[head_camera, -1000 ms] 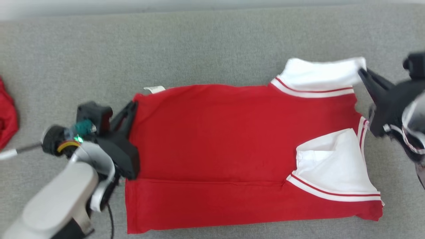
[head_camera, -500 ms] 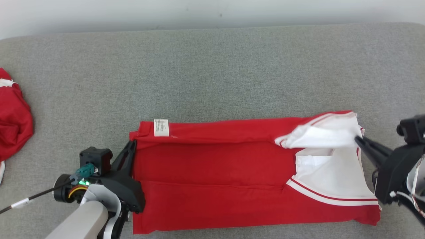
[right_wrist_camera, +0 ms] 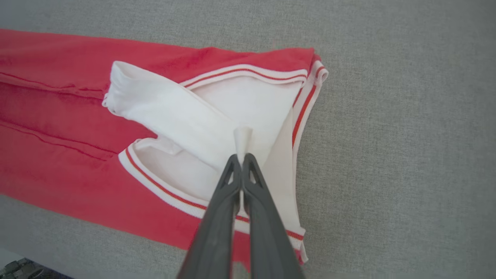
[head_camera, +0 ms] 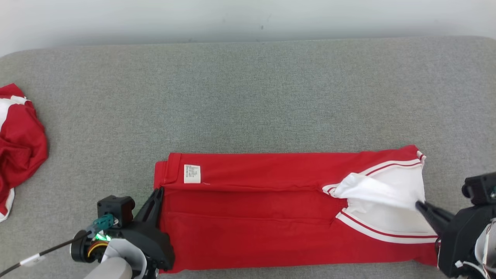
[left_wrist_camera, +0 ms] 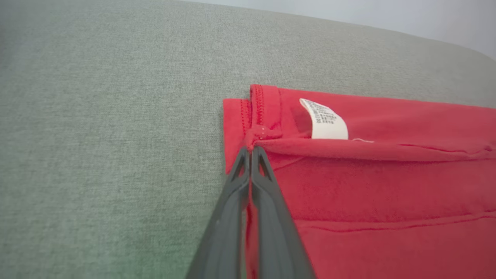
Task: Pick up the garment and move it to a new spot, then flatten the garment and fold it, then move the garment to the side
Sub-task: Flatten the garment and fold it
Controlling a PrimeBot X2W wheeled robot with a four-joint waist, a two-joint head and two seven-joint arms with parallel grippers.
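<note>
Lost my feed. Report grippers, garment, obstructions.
Left gripper shut on garment hem corner. Right gripper shut on its white edge. Crumpled red cloth far left, apart.

A grey woven fabric surface [head_camera: 248, 97] — evenly lit, rounded at its far corners — meets a pale wall [head_camera: 248, 15].

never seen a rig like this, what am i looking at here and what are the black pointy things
This is a two-armed robot folding clothes. The wide picture comes from a camera on its head, looking down at a grey padded surface. The other two come from cameras on its wrists, each looking along that arm's dark fingers: those are its hands. A red shirt with white trim lies partly folded, label up. The left hand is shut on the shirt's hem corner; the right hand is shut on a white flap at the other end. Another red garment lies crumpled at the left.
</note>
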